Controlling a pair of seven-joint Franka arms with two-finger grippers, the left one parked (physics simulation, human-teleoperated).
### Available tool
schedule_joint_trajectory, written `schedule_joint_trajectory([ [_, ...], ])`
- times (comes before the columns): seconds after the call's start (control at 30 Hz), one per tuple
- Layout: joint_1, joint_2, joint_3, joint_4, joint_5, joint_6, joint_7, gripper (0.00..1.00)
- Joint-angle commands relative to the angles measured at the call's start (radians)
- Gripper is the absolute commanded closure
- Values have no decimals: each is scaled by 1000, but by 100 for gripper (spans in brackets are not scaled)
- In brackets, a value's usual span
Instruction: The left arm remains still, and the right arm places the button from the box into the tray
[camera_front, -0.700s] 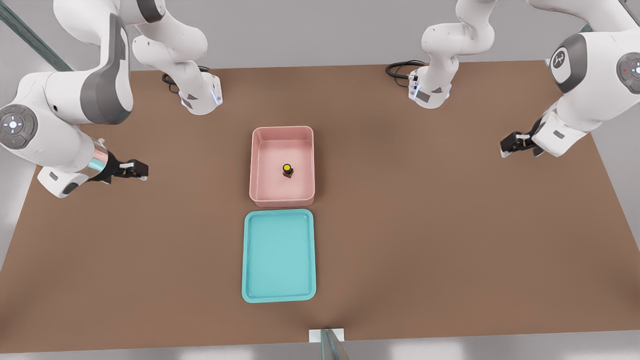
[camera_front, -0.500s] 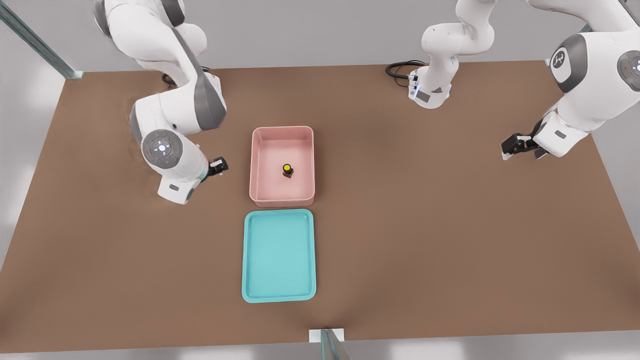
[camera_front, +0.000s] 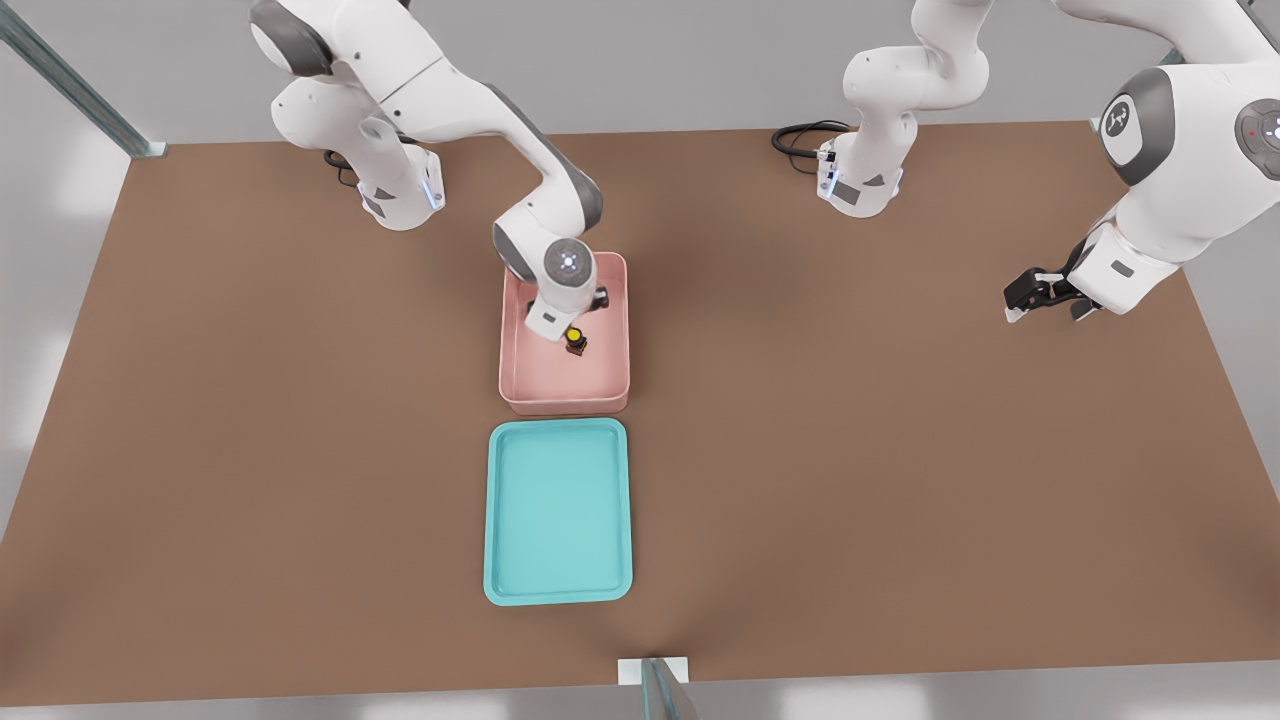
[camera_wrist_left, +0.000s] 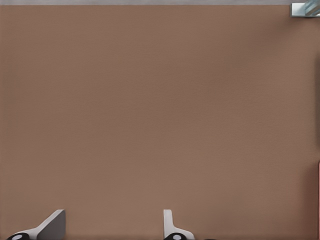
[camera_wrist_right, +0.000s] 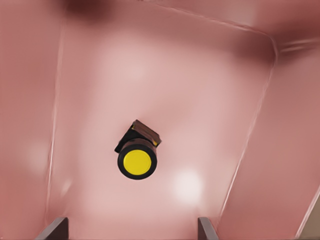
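The button (camera_front: 575, 340) stands upright inside the pink box (camera_front: 520, 400), its yellow cap on a dark square base. My right arm reaches in from the front view's left, and its gripper (camera_front: 588, 303) hangs over the box's far half, just behind the button and pointing down. In the right wrist view the button (camera_wrist_right: 137, 160) rests on the box floor between pink walls (camera_wrist_right: 280, 150). The gripper (camera_wrist_right: 132, 231) is open, its fingertips (camera_wrist_right: 57, 229) set wide apart and touching nothing. The teal tray (camera_front: 558, 512) lies empty just in front of the box.
The brown table (camera_front: 900, 450) carries both arm bases at its far edge, with a black cable (camera_front: 800, 135) beside one. A metal post (camera_front: 655, 685) stands at the near edge. The left wrist view shows bare table (camera_wrist_left: 160, 100).
My right arm has swung in from the front view's left edge to above the pink box, bringing the gripper down over the button. Box, tray and button have not moved.
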Motion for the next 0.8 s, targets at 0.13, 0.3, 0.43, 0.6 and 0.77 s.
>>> schedule_joint_trajectory([
  [0.13,-18,29,-7,-12,-56,205,731,3],
  [0.3,-15,64,-9,-63,-41,345,737,3],
  [0.43,-8,95,-9,-68,-40,366,739,4],
  [0.6,-8,107,-9,-95,-44,366,730,4],
  [0.77,1,123,-7,-94,-44,377,730,27],
])
